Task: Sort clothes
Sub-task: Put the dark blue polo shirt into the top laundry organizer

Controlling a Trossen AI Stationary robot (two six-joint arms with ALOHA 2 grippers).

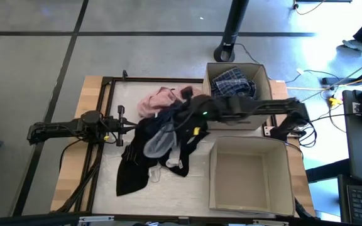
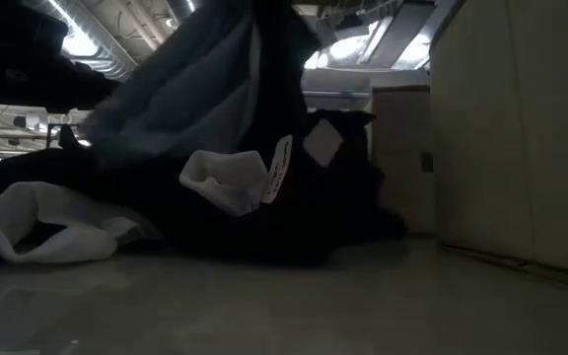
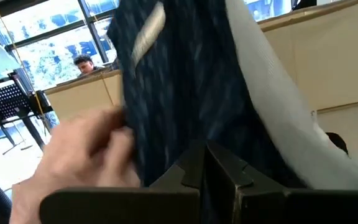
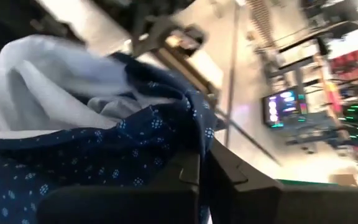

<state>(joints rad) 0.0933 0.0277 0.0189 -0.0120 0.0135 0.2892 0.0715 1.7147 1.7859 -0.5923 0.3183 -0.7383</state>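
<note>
1. Nearest the low camera, a white sock [image 2: 42, 229] lies at the lower left of the frame on the table top [image 2: 294, 306]; black pieces [image 2: 294, 212] are heaped behind it
2. The right gripper [image 1: 191, 116] sits at the centre of the high view, fingers pressed together, pinching the dark navy piece [image 4: 98, 149], which hangs lifted above the pile; its pale lining [image 1: 159, 143] droops below
3. The pink piece [image 1: 159, 100] lies at the upper middle of the table
4. The blue-white plaid shirt [image 1: 231, 81] sits inside the upper cardboard box [image 1: 263, 78]; the lower box [image 1: 250, 172] stands at the lower right
5. The left gripper [image 1: 121, 125] waits at the pile's left edge, fingers together on nothing
</note>
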